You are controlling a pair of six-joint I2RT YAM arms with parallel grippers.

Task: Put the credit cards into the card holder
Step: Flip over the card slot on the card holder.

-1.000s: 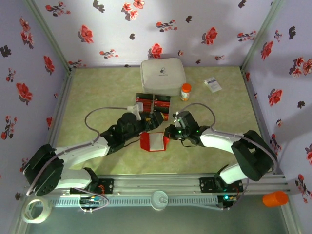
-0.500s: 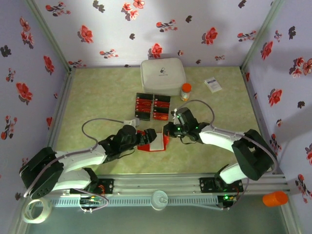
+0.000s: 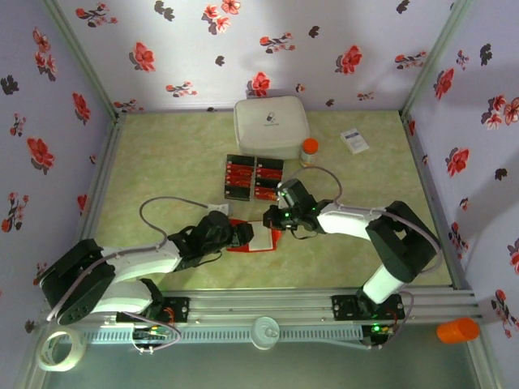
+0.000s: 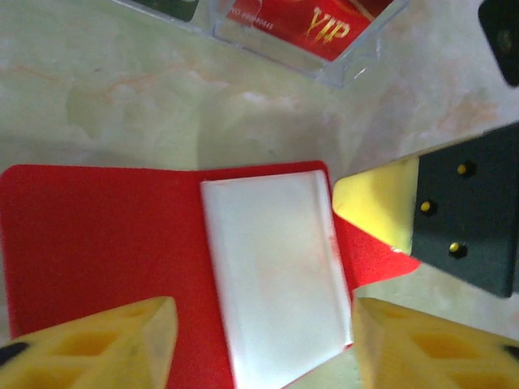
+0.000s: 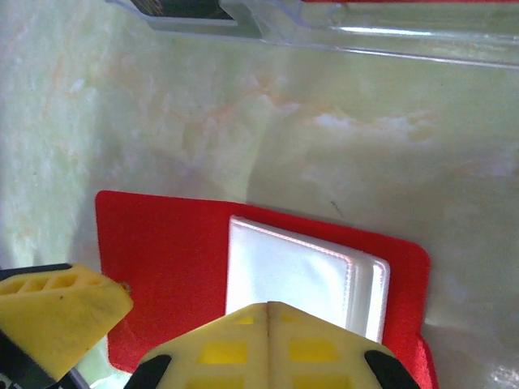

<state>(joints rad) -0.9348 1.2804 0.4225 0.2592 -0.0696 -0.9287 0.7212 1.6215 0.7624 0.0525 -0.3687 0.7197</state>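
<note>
Tabletop (image 4: 122,97) w/ VIP card (image 4: 300,20), L wrist

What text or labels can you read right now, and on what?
"VIP": gold letters on the red card in the clear tray.
Smaller print beside it: blurred.
Mark on the white lidded box: too small to read.
Print on the small white box: too small.
</note>
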